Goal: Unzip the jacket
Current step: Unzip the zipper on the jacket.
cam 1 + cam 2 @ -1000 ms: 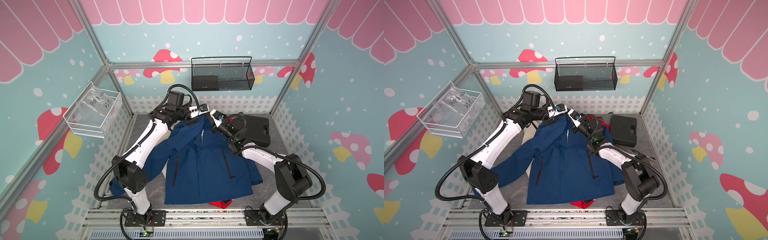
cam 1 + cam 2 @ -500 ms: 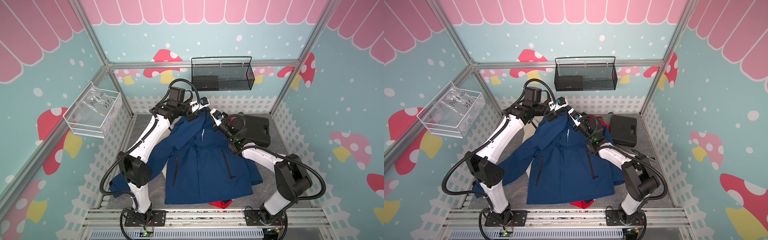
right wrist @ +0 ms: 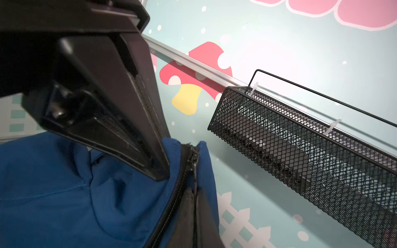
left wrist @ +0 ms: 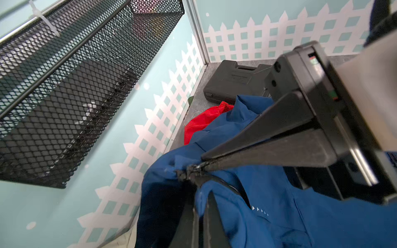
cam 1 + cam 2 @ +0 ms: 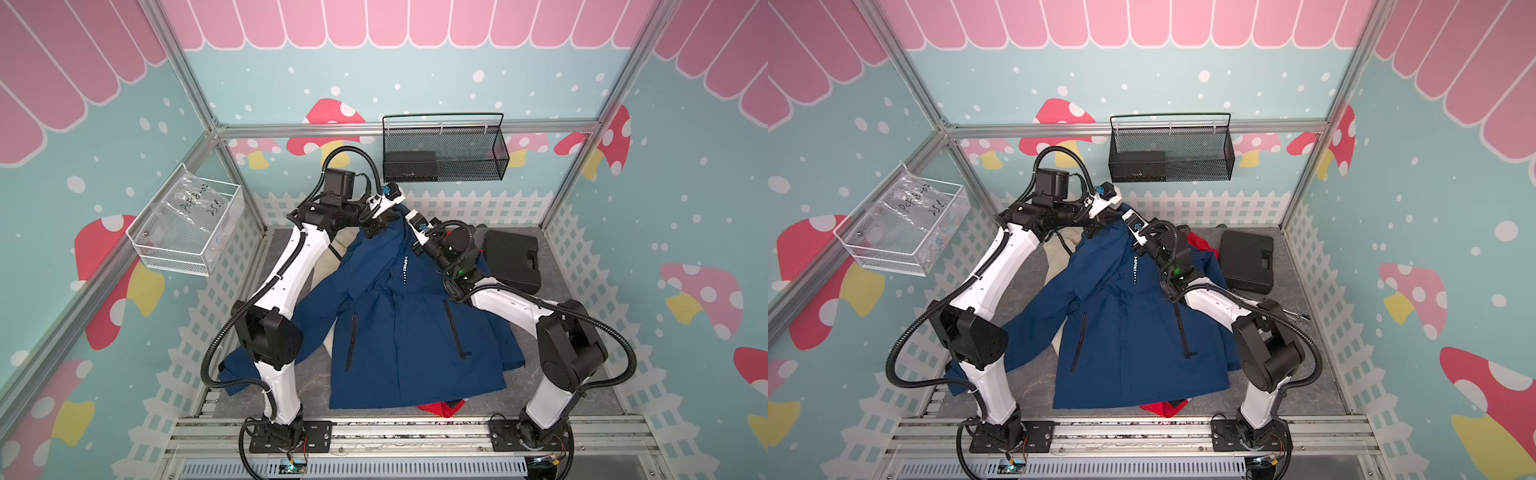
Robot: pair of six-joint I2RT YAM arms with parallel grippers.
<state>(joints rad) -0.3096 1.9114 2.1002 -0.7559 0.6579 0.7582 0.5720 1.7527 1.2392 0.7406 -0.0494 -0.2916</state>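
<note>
At collar [image 3: 205,150], left hand [image 3: 160,172] clamps jacket [image 5: 407,324] fabric, right hand [image 4: 203,166] pinches, perhaps, zipper pull [image 3: 191,160]; I fear slip if fabric slackens.

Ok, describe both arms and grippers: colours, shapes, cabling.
Left arm and right arm: white tubular links, black joint housings, black ribbed cable hoses looping alongside. Left gripper and right gripper: black, tapering to wedge tips, on white wrist mounts. A green light glows on the right arm.
</note>
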